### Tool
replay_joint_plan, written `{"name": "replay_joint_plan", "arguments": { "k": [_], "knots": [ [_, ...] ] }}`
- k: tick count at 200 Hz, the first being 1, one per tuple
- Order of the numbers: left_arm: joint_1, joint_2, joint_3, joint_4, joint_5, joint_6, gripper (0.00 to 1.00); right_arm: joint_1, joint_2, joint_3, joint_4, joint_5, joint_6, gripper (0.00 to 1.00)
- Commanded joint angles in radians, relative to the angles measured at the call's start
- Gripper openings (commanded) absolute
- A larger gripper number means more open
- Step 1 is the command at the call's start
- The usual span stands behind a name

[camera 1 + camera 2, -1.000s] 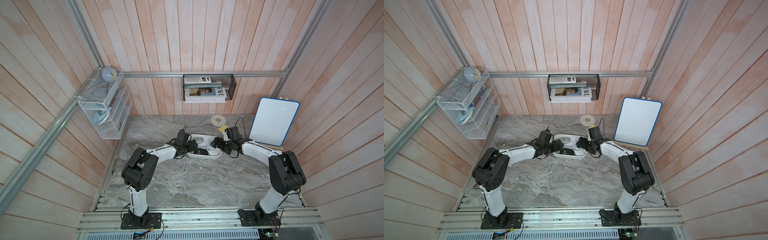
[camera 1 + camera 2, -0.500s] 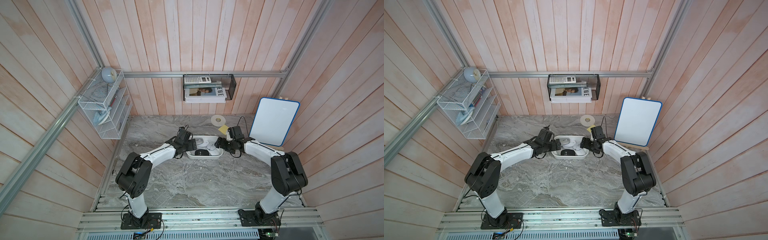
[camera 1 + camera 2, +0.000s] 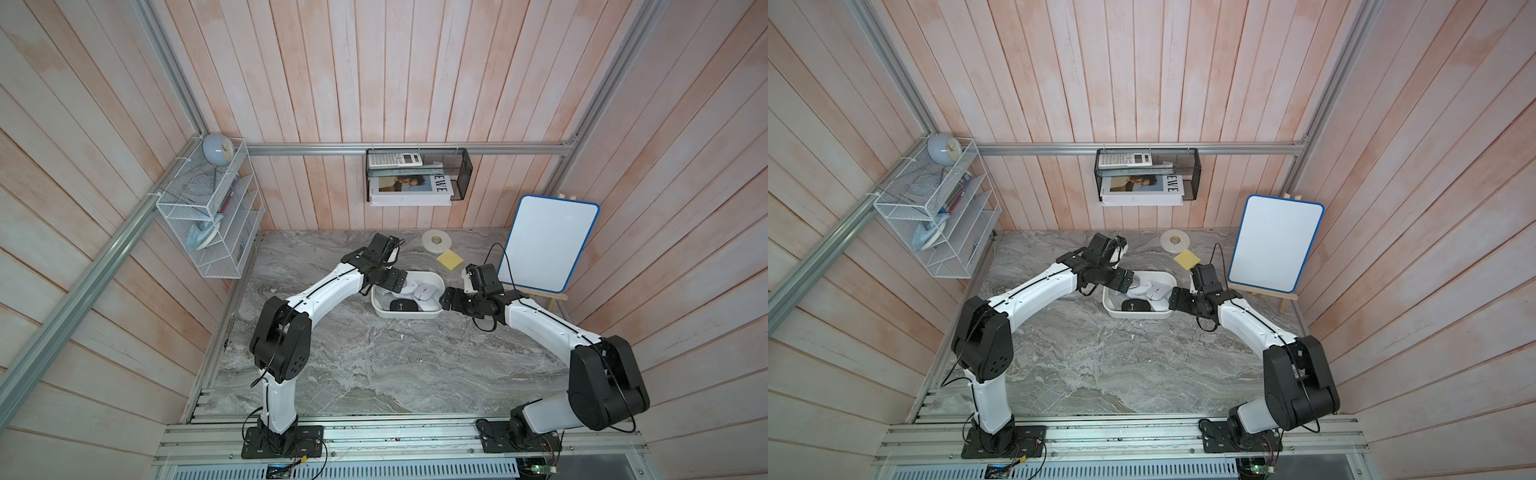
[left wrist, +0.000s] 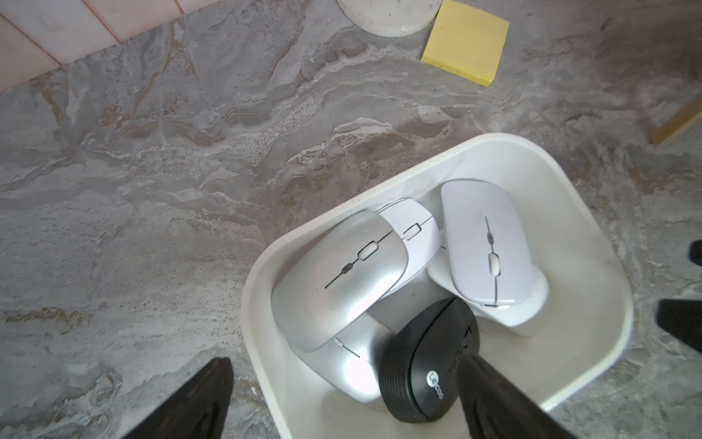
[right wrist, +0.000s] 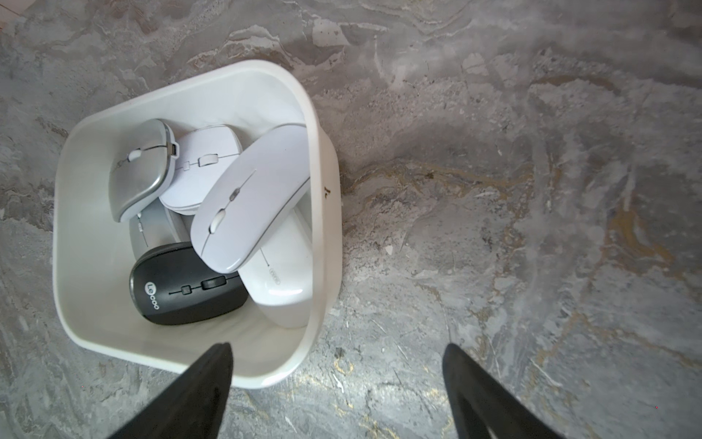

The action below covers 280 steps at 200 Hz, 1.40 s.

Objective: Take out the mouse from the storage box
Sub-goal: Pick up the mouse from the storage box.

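Observation:
The white storage box stands mid-table with several mice piled in it. A black mouse lies at its near side, a silver mouse and a white mouse on top. My left gripper is open astride the box's left rim, one finger outside it, the other over the black mouse. My right gripper is open beside the box's right end, one finger over the box's corner.
Behind the box lie a tape roll and a yellow sticky pad. A whiteboard on an easel stands at the right, close behind the right arm. A white wire rack and a black mesh basket hang on the walls.
My left gripper has risen at the box's left end, and the right has drawn back from its right end. The mice and the box have stayed put.

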State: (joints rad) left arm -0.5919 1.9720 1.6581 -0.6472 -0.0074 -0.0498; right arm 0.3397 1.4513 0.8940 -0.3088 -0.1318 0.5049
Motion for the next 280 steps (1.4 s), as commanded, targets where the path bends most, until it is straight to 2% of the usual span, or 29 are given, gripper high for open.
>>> {"name": "replay_joint_plan", "arguments": {
  "k": [1,57,138,198,232,280],
  "knots": [
    [0.003,0.089,0.083,-0.151,0.008,0.096,0.96,0.007,-0.034,-0.033,-0.011,0.002,-0.014,0.91],
    [0.0,0.213,0.182,-0.174,-0.036,0.164,0.96,0.006,-0.048,-0.076,0.011,-0.02,-0.003,0.91],
    [-0.022,0.282,0.189,-0.111,-0.127,0.23,0.96,0.007,-0.028,-0.08,0.034,-0.052,0.012,0.91],
    [-0.04,0.318,0.209,-0.087,-0.194,0.258,0.76,0.008,-0.02,-0.09,0.041,-0.058,0.015,0.91],
    [-0.052,0.308,0.168,-0.031,-0.245,0.256,0.62,0.008,-0.015,-0.096,0.045,-0.058,0.017,0.9],
    [-0.072,0.22,0.057,0.091,-0.316,0.245,0.41,0.006,-0.008,-0.1,0.051,-0.065,0.018,0.9]
  ]
}}
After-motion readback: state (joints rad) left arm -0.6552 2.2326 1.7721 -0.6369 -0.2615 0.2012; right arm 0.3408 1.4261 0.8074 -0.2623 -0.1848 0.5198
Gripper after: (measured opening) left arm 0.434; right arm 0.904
